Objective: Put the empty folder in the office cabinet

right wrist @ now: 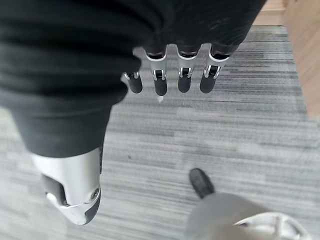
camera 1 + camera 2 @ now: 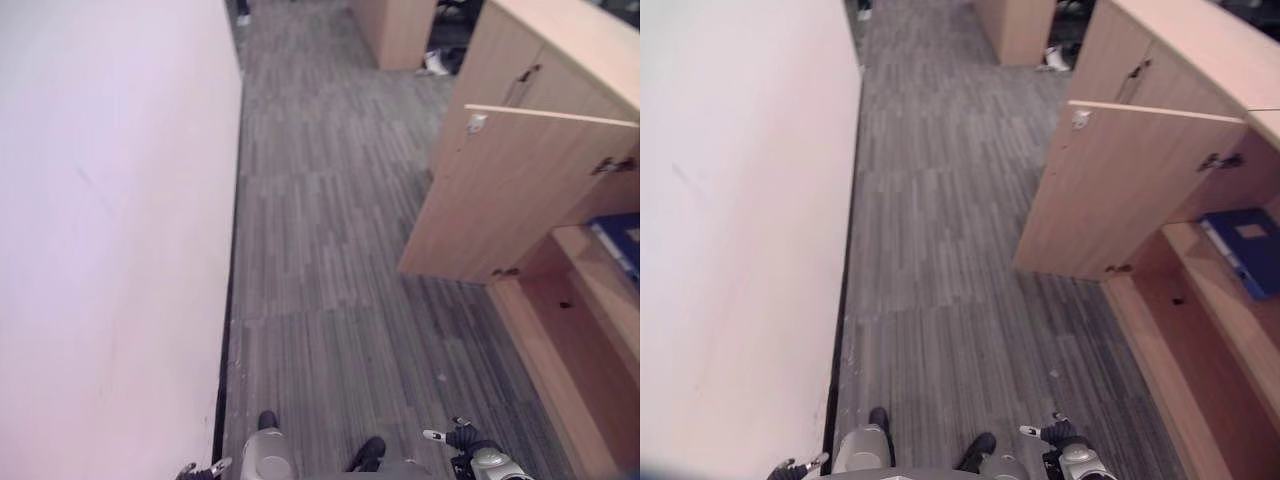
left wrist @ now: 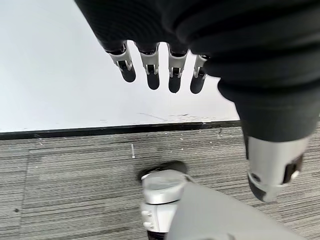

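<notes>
L hand (image 3: 165,30) hangs w/ fingers (image 3: 152,70) straight & relaxed, holding nothing, above grey striped carpet (image 3: 75,190), white wall (image 3: 60,65) w/ dark baseboard (image 3: 100,131) just behind.

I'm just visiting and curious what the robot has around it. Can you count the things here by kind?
Blue folder, on a shelf in the open cabinet: 1
Wooden cabinets, the open one and one farther off: 2
Robot hands, left and right, both holding nothing: 2
Total: 5
</notes>
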